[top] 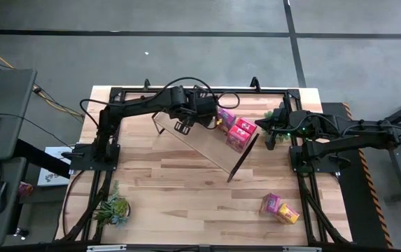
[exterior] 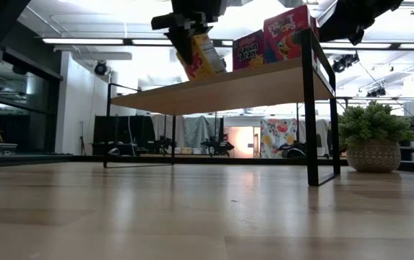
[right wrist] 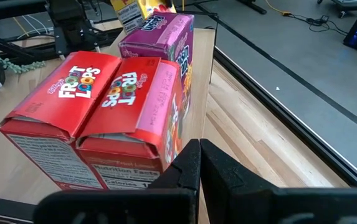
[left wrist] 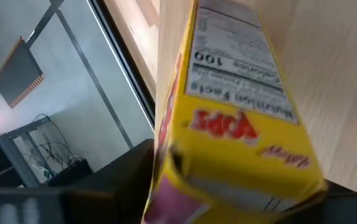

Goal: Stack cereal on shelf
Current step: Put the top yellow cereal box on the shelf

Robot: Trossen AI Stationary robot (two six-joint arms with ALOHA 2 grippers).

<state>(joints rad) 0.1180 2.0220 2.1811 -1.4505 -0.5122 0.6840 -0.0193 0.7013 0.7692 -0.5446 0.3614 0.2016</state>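
My left gripper (exterior: 192,32) reaches over the shelf (exterior: 221,90), fingers around a tilted yellow cereal box (exterior: 205,56) beside the magenta box (exterior: 248,49) and red boxes (exterior: 286,33). My right gripper (right wrist: 198,163) waits clenched, empty, near the shelf's end.

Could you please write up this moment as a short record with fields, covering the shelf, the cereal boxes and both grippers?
shelf: light-wood board on black legs, set at an angle on the table
on shelf: two red boxes side by side, a magenta box behind them
left gripper: above the shelf with a tilted yellow box between its fingers
right gripper: shut, waiting beside the shelf's right end
off shelf: a magenta and a yellow box lying on the table, front right
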